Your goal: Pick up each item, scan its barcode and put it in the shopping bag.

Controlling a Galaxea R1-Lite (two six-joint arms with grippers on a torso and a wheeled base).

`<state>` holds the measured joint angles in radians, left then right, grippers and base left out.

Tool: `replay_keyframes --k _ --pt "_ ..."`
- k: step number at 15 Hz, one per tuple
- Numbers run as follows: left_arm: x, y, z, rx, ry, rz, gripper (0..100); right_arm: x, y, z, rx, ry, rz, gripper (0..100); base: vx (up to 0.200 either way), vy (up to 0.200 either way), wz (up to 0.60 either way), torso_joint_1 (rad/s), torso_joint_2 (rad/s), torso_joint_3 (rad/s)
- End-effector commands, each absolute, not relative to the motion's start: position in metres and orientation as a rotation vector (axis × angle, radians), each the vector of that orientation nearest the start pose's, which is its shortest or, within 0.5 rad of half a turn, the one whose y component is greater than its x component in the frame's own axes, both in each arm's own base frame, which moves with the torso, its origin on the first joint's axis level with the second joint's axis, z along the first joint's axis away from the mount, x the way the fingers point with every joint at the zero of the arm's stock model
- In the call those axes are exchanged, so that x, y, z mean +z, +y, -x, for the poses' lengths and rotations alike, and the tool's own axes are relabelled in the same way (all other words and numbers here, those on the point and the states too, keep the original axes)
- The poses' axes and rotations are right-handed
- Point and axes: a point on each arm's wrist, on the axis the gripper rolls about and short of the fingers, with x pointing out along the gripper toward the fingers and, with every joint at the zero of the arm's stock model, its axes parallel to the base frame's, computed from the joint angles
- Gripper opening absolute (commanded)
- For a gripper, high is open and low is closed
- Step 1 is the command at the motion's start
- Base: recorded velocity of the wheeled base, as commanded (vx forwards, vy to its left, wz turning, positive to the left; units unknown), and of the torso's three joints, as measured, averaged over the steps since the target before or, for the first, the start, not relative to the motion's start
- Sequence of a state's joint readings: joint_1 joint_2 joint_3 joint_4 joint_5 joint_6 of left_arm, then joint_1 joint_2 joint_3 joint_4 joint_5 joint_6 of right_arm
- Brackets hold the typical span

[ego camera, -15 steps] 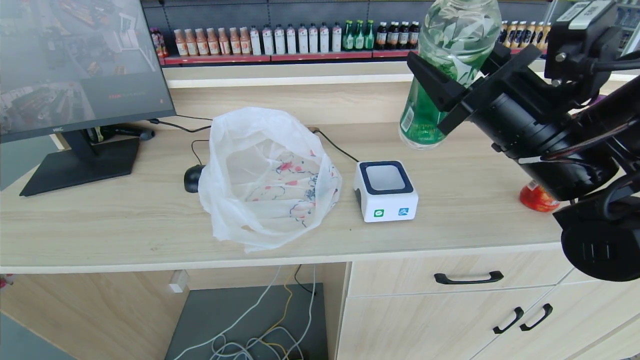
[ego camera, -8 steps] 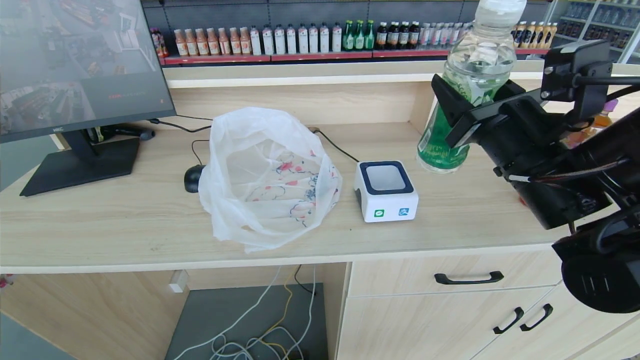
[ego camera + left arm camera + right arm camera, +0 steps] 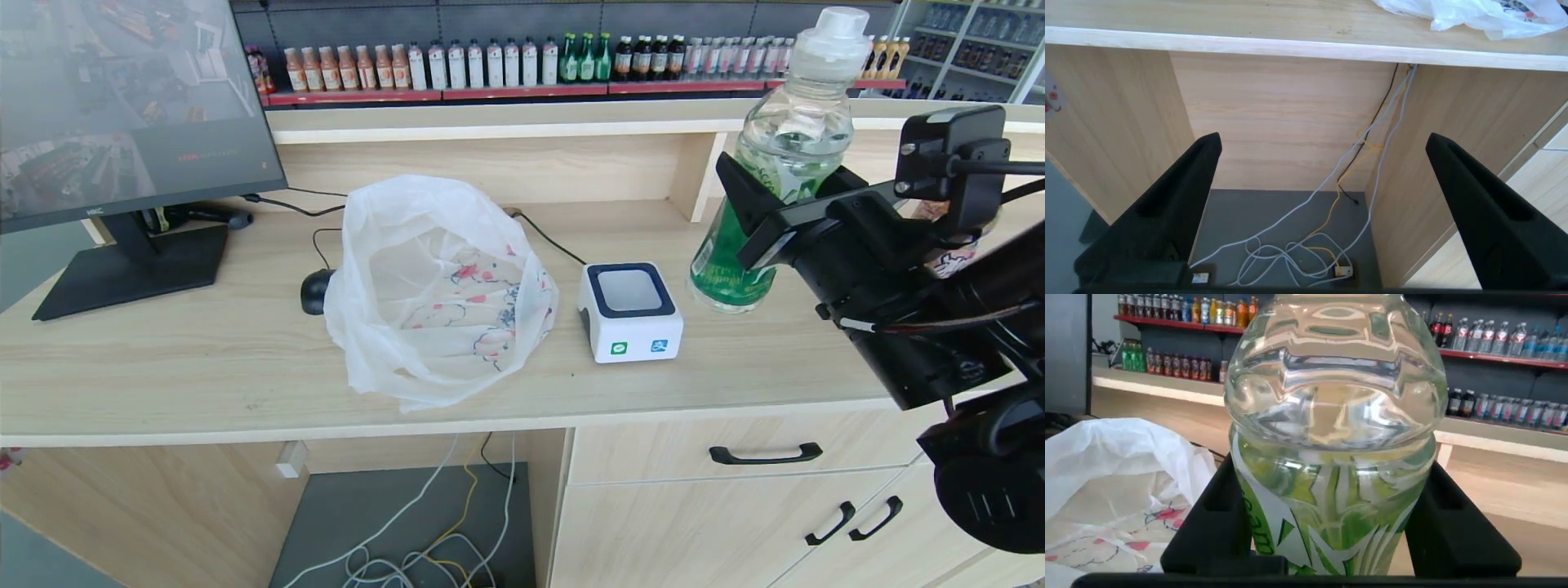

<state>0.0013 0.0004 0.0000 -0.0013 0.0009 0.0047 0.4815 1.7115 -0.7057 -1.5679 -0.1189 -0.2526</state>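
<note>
My right gripper (image 3: 775, 224) is shut on a clear bottle with a green label (image 3: 771, 171), holding it upright high above the counter, right of the white barcode scanner (image 3: 629, 310). In the right wrist view the bottle (image 3: 1335, 449) stands between the black fingers (image 3: 1212, 518). The white plastic shopping bag (image 3: 437, 286) stands open on the counter left of the scanner, and its edge shows as the bag (image 3: 1118, 490) beside the bottle. My left gripper (image 3: 1327, 204) hangs open above the counter edge, facing the cabinet recess and loose cables.
A monitor (image 3: 122, 106) stands at the counter's back left, with a black mouse (image 3: 314, 291) by the bag. A cable runs from the scanner to the back wall. Another item (image 3: 951, 253) sits behind my right arm. Drawers with black handles (image 3: 763, 453) are under the counter.
My right arm has carried the bottle down and to the right, still high over the counter. The bag and scanner have not moved.
</note>
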Motion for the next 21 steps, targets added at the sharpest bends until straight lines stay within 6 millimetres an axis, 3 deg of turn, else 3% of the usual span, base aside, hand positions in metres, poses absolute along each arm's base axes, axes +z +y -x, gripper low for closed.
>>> replay_keyframes --k 1,6,17,21 --pt "0.076 0.0 0.023 0.003 -0.002 -0.005 100 0.243 0.131 -0.257 0.269 -0.571 0.064 0 0.0 0.0 0.0 0.0 0.0 0.0" --pt "0.076 0.0 0.023 0.003 -0.002 -0.005 100 0.245 0.138 -0.269 0.258 -0.58 0.019 0 0.0 0.16 0.0 0.0 0.0 0.003" --pt "0.076 0.0 0.023 0.003 -0.002 -0.005 100 0.246 0.143 -0.267 0.27 -0.581 -0.003 0 0.0 0.2 0.0 0.006 0.0 0.002" --pt "0.076 0.0 0.023 0.003 -0.002 -0.005 100 0.244 0.143 -0.266 0.272 -0.575 0.002 0 0.0 0.0 0.0 0.0 0.0 0.0"
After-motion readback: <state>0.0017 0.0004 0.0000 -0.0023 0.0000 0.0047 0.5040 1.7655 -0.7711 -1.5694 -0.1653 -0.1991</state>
